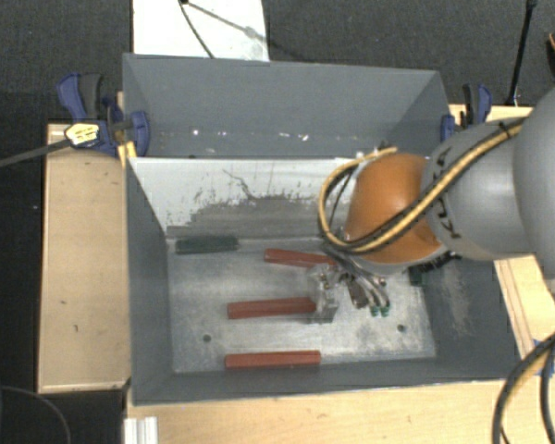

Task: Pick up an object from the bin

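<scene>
Gripper low in bin, right at 3 o'clock end of middle red bar. Open or closed: cannot tell. Step, likely: getting ready to grab. Next: needs firm pinch on bar, then lift.

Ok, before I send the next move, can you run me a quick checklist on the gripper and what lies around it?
1. Gripper down inside the bin, near its floor: ok.
2. Placed at a target, the right end of the middle red bar: ok.
3. Grip on that bar: cannot tell.
4. Room behind: the upper red bar lies close to the gripper: not ok.
5. Front red bar and dark green bar lie well apart from it: ok.
</scene>
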Action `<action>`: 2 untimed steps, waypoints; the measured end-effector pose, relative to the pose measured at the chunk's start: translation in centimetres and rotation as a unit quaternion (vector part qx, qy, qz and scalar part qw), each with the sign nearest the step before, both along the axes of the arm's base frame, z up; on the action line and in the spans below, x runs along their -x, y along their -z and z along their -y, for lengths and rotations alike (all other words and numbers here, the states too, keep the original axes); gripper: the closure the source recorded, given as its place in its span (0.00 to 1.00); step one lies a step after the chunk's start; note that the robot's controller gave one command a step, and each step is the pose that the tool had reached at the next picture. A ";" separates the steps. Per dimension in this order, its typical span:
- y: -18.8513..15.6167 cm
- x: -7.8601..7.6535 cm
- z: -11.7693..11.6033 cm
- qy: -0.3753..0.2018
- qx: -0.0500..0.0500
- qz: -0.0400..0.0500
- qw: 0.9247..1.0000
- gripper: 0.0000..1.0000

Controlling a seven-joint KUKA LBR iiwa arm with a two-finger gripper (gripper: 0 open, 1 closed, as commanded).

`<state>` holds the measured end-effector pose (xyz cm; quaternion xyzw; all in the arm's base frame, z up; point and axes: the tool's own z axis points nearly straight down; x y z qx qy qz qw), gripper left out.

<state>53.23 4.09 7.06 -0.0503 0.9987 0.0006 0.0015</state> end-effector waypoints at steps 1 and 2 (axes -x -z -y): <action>-12.3 0.6 -1.2 -0.013 0.000 0.003 1.000 1.00; -18.5 0.4 -1.3 -0.169 0.001 0.003 0.986 1.00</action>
